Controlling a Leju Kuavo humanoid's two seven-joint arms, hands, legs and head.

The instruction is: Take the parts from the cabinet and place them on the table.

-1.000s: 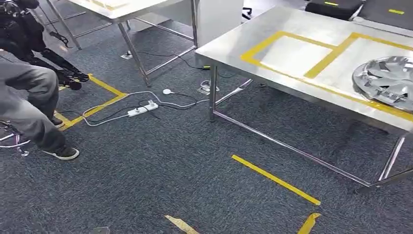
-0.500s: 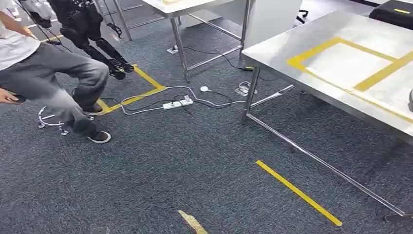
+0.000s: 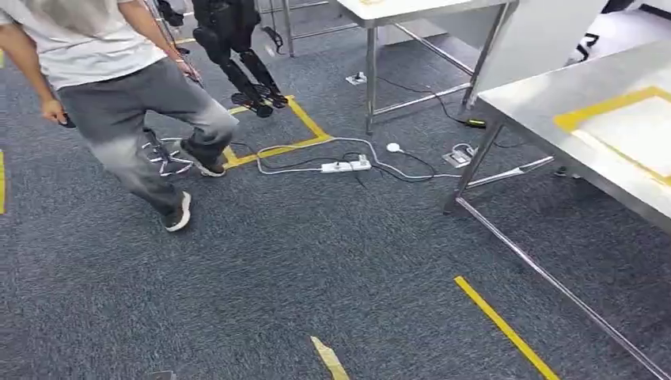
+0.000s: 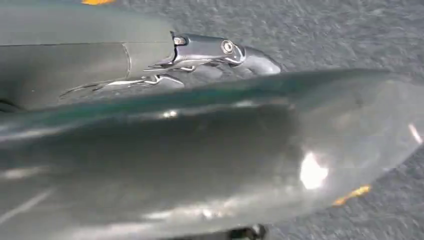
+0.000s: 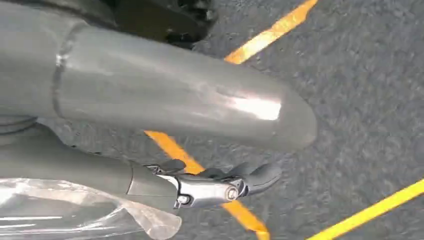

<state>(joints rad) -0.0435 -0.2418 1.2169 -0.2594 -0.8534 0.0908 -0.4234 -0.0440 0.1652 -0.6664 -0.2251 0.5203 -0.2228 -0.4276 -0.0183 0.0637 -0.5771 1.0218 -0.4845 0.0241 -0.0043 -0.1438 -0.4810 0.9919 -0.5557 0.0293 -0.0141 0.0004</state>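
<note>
head view: steel table [image 3: 546, 95] at right, yellow tape frame [image 3: 625, 127] marked on its top. no part seen on the visible stretch of it. cabinet not seen, so can't place the task's parts.

floor = dark grey carpet [image 3: 316, 261]. white power strip [image 3: 346, 166] w/ cables lies just beyond the steel table's near leg; small white round puck [image 3: 393, 147] beside it. yellow tape line [image 3: 506, 328] on carpet under the table edge, short tape scrap [image 3: 330, 360] nearer the camera. second table [image 3: 419, 9] further back. yellow floor square [image 3: 273, 146] past the power strip; a dark legged robot [image 3: 233, 47] stands at its far corner. person in white tee + grey trousers [image 3: 130, 103] seated on a wheeled stool on the far side of the strip from the steel table, one foot by the stool's base [image 3: 162, 154].

left hand [image 4: 210, 55]: fingers curled in, nothing seen in them, above carpet; large grey cover hides most, so grasp state can't be told.

right hand [image 5: 215, 185]: fingers drawn together, nothing seen in them, over orange-yellow floor tape [image 5: 200, 165]; looks empty. clear plastic [image 5: 75, 210] beside the forearm.
</note>
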